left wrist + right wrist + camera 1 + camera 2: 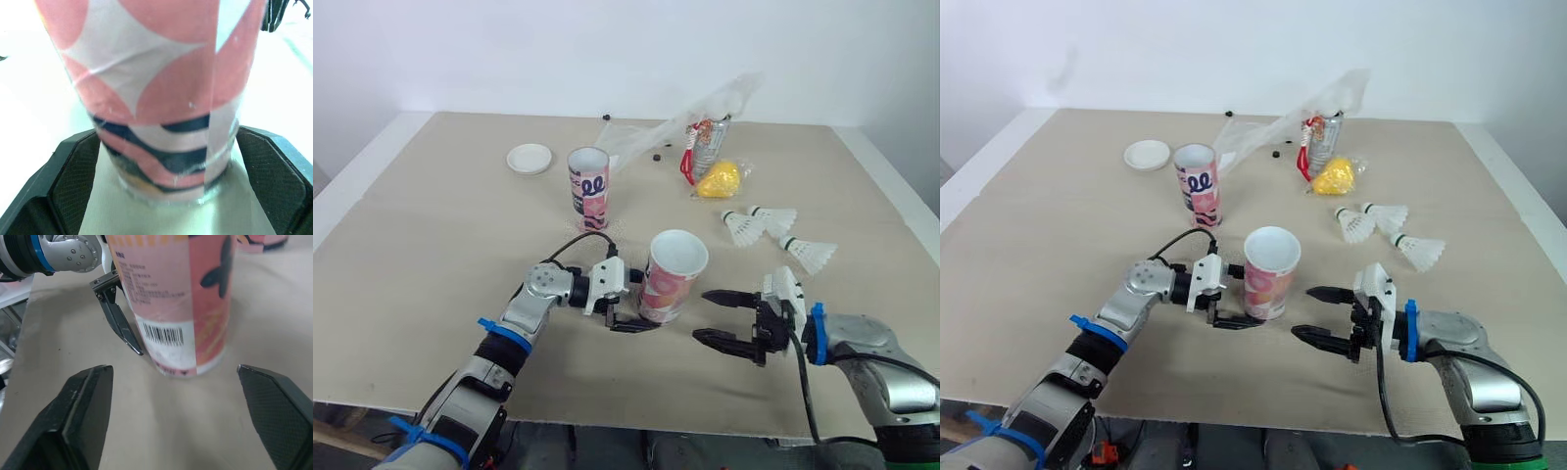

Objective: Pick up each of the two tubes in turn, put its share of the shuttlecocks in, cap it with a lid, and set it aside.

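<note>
A pink patterned tube [672, 279] stands open-topped on the table near its front edge. My left gripper [644, 315] is open, with one finger on each side of the tube's base [166, 161], close to it. My right gripper [701, 315] is open a little to the right of that tube and holds nothing. The second tube [588, 186] stands upright farther back. A white lid [530, 158] lies to its left. Three shuttlecocks [773, 233] lie on the table at the right.
At the back right lie a crumpled clear plastic bag [666, 127], a bottle with a red clip [703, 145] and a yellow object [720, 179]. Small black bits [658, 155] lie near the bag. The table's front edge [607, 406] runs just below both grippers.
</note>
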Robot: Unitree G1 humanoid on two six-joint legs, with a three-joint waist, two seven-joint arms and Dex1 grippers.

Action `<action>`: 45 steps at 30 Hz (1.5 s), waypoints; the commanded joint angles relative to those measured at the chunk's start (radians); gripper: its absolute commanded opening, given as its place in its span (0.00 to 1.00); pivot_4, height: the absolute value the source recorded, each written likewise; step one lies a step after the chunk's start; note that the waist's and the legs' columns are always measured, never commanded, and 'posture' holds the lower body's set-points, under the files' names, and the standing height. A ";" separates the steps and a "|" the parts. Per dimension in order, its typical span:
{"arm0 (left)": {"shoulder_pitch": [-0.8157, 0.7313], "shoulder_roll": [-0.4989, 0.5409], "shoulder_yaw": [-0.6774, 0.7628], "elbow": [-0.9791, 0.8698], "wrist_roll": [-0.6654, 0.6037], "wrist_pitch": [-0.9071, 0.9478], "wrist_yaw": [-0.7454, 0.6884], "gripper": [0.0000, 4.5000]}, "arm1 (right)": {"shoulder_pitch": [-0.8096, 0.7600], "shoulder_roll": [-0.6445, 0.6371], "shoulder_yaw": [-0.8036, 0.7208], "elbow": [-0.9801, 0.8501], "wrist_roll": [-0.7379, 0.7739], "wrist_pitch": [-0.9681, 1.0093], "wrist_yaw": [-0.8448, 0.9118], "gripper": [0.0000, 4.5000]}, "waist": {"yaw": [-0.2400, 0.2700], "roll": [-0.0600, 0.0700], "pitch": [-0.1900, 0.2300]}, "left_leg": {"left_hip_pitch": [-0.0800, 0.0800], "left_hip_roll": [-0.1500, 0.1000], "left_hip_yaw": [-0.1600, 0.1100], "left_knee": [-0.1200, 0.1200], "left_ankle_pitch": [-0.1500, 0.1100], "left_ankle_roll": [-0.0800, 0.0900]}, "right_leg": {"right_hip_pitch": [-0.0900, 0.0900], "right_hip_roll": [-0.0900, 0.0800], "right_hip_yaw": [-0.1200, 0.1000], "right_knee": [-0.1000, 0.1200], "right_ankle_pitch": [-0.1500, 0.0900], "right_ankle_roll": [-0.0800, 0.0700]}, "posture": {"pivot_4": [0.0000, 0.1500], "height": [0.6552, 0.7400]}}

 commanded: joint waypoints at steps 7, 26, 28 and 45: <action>0.032 0.048 0.069 -0.127 -0.088 0.052 -0.012 1.00 | -0.079 0.087 0.050 0.104 -0.017 -0.104 -0.029 0.98 | 0.000 0.000 0.000 | 0.000 0.000 0.000 0.000 0.000 0.000 | 0.000 0.000 0.000 0.000 0.000 0.000 | 1.00 1.00; 0.099 0.129 0.089 -0.266 -0.138 0.152 -0.040 1.00 | -0.107 0.141 0.149 0.168 -0.106 -0.229 -0.051 0.98 | 0.001 0.000 0.000 | 0.000 0.000 -0.001 0.000 0.000 -0.001 | 0.000 0.000 -0.001 0.000 0.000 -0.001 | 1.00 1.00; 0.100 0.128 0.088 -0.268 -0.138 0.154 -0.039 1.00 | -0.119 0.150 0.161 0.186 -0.123 -0.243 -0.055 0.98 | 0.001 0.000 0.000 | 0.000 0.000 -0.001 0.000 0.000 -0.001 | 0.000 0.000 -0.001 0.000 0.000 0.000 | 1.00 1.00; 0.140 0.139 0.090 -0.297 -0.138 0.154 -0.020 1.00 | -0.186 0.205 0.210 0.254 -0.138 -0.255 -0.047 0.98 | 0.001 0.000 0.000 | 0.001 0.001 -0.001 0.000 0.001 -0.001 | 0.001 0.001 -0.001 0.001 0.001 -0.001 | 1.00 1.00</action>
